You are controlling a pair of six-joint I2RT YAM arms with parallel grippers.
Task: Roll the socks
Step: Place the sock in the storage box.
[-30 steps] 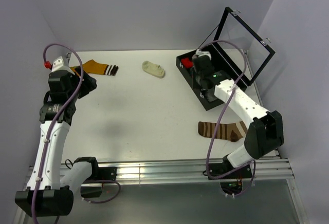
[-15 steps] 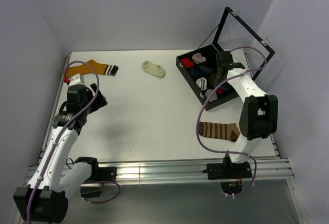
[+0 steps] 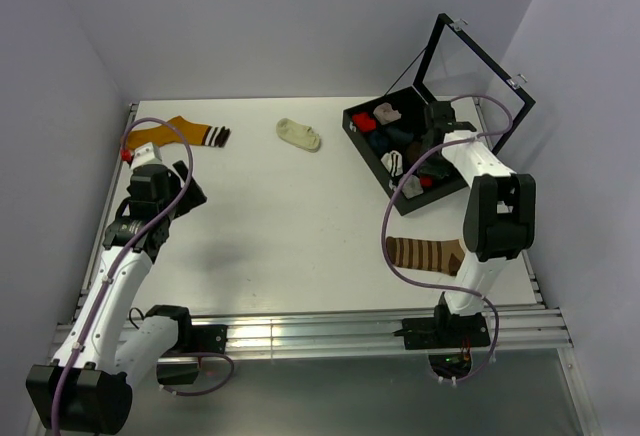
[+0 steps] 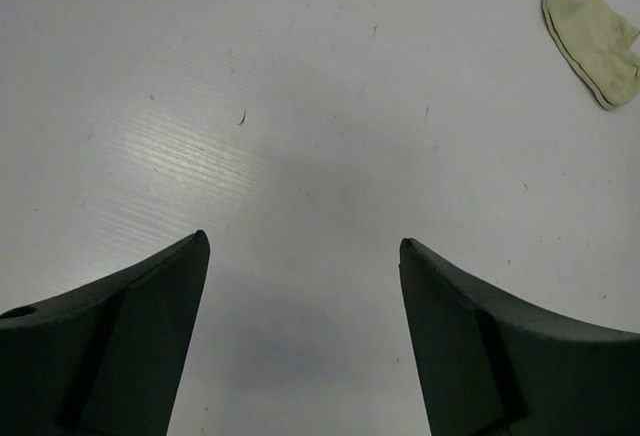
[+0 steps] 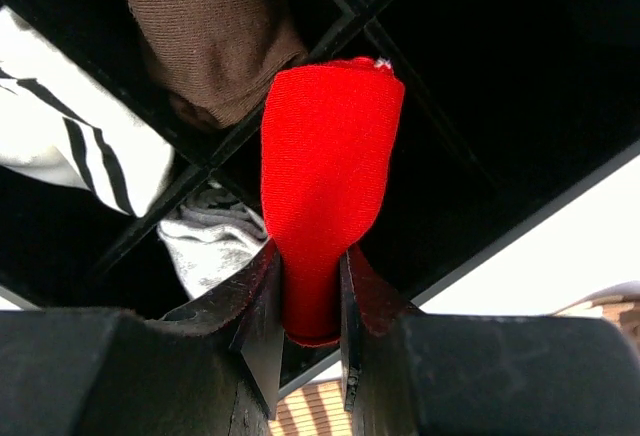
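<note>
Your right tool (image 5: 308, 291) is pinching the red sock (image 5: 330, 166). Your left tool (image 4: 303, 256) is hanging spread, cream sock (image 4: 592, 31) at 2 o'clock.

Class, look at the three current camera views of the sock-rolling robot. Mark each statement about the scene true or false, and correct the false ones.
1. The right fingers are clamped on a red sock. True.
2. The left fingers hold the cream sock. False: they are open with nothing between them, and the cream sock lies apart on the table.
3. The lid of the black box is shut. False: it stands open.
4. A brown striped sock lies flat on the table beside the right arm. True.
</note>
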